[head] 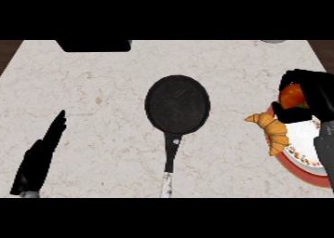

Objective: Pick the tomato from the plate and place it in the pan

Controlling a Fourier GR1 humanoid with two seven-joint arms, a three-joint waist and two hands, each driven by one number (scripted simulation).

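- At right edge of frame, right hand (pixel 312 95) is curled round the tomato (pixel 291 96), fingers over the top and thumb across the lower side; looks like grasping, not yet carrying.
- Tomato sits at the upper end of the plate (pixel 308 173), mostly hidden by the hand; only a red-orange patch shows between fingers and thumb. Can't tell if it's lifted off the plate or touching it.
- Croissant (pixel 272 132) lies just beside, below-left of the tomato, on the plate's left rim, near the thumb.
- Pan (pixel 177 104) is at frame centre, handle pointing to the lower edge, well apart from the plate and w/ nothing in it.
- Left hand (pixel 40 158) at lower left, fingers straight and released, resting on the counter (pixel 94 83); no part in this.
- Risks, as I see it:
  - round tomato could roll out of the curl if the hold sits too high on it;
  - thumb or forearm could nudge the croissant off the rim when lifting leftward;
  - coming in low could clip the pan's rim and shift it, so needs height before crossing over.
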